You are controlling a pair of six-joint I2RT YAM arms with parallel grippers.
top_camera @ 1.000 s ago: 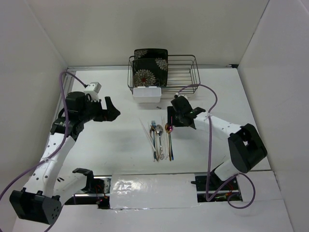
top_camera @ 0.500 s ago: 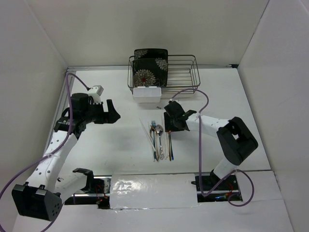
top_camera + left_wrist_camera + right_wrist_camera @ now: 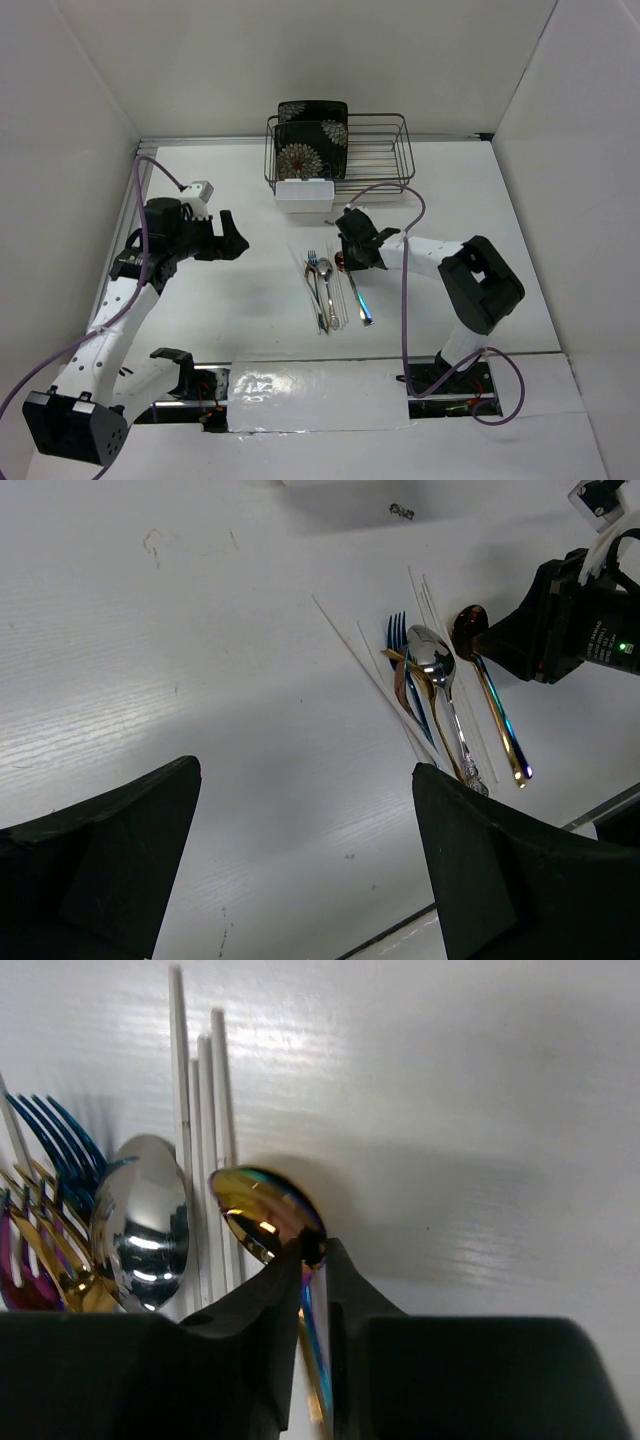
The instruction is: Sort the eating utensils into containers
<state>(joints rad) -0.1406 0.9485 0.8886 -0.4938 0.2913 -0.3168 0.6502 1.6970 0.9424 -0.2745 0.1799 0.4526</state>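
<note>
The eating utensils [image 3: 322, 290] lie in a loose bundle at mid-table: a silver spoon [image 3: 140, 1222], blue and gold forks [image 3: 60, 1135] and pale chopsticks [image 3: 180, 1080]. My right gripper [image 3: 315, 1255] is shut on the neck of the iridescent spoon [image 3: 262, 1215], just below its bowl. The spoon's handle [image 3: 358, 298] slants toward the near right on the table. The white tub [image 3: 304, 194], the container, stands behind the bundle against the rack. My left gripper [image 3: 305, 770] hangs open over bare table left of the utensils, holding nothing.
A dark wire rack [image 3: 385, 150] with a black floral plate [image 3: 312, 135] upright in it stands at the back. White walls close in the table on the left, right and back. A small dark speck [image 3: 401, 512] lies near the tub.
My right gripper slid left onto the iridescent spoon's neck and closed on it. The spoon's handle swung out toward the right. The left arm barely shifted.
</note>
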